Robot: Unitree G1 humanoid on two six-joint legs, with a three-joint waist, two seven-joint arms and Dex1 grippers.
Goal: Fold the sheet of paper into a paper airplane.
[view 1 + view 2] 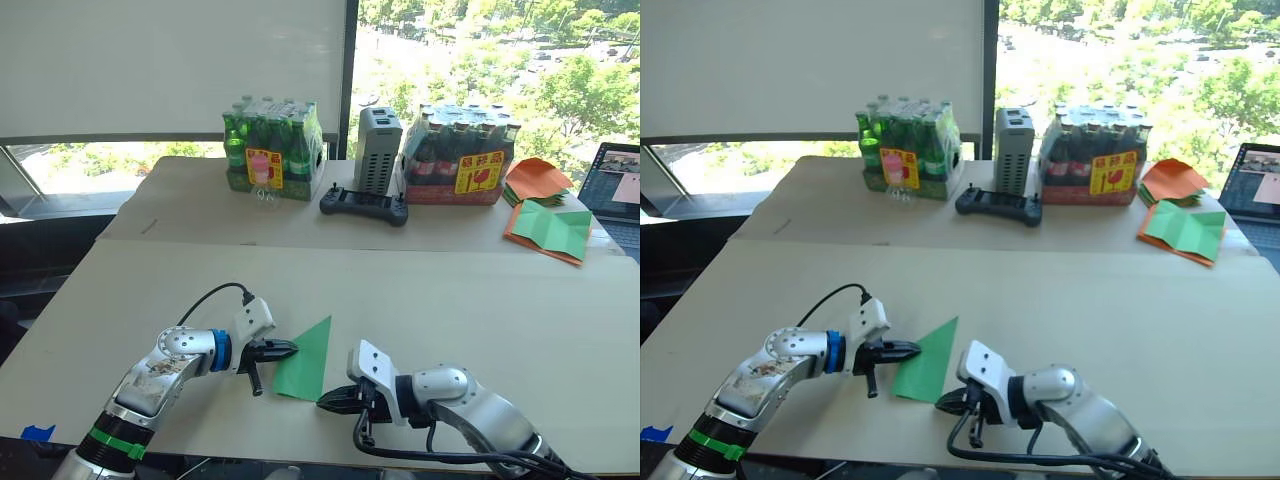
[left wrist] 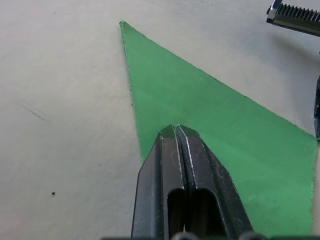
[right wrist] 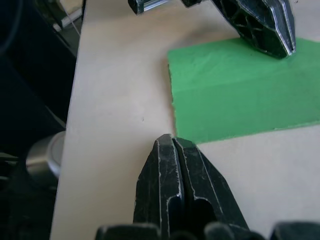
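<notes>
Now the sheet of paper (image 1: 306, 360), bright green and folded into a long triangle, lies flat on the near table (image 1: 480, 300) between the 2 grippers, its sharp tip pointing away from the robot. The left gripper (image 1: 283, 350) has its 2 black fingers pressed together, with their tips resting on the paper's left edge; in the left wrist view the closed fingers (image 2: 187, 170) overlap the green surface, though nothing shows paper pinched between them. The right gripper (image 1: 330, 402) sits low just beside the paper's near right corner, fingers likewise pressed together, tips at the edge of the sheet without clearly touching it, as the right wrist view shows (image 3: 175, 150). On the far table stand a pack of green bottles (image 1: 272, 150), a pack of dark bottles (image 1: 460, 155), a grey box (image 1: 378, 150) between them and a black controller (image 1: 364, 205) in front. Farther right lie orange sheets (image 1: 538, 178) and a green sheet on orange paper (image 1: 552, 232), next to a laptop (image 1: 615, 180).
</notes>
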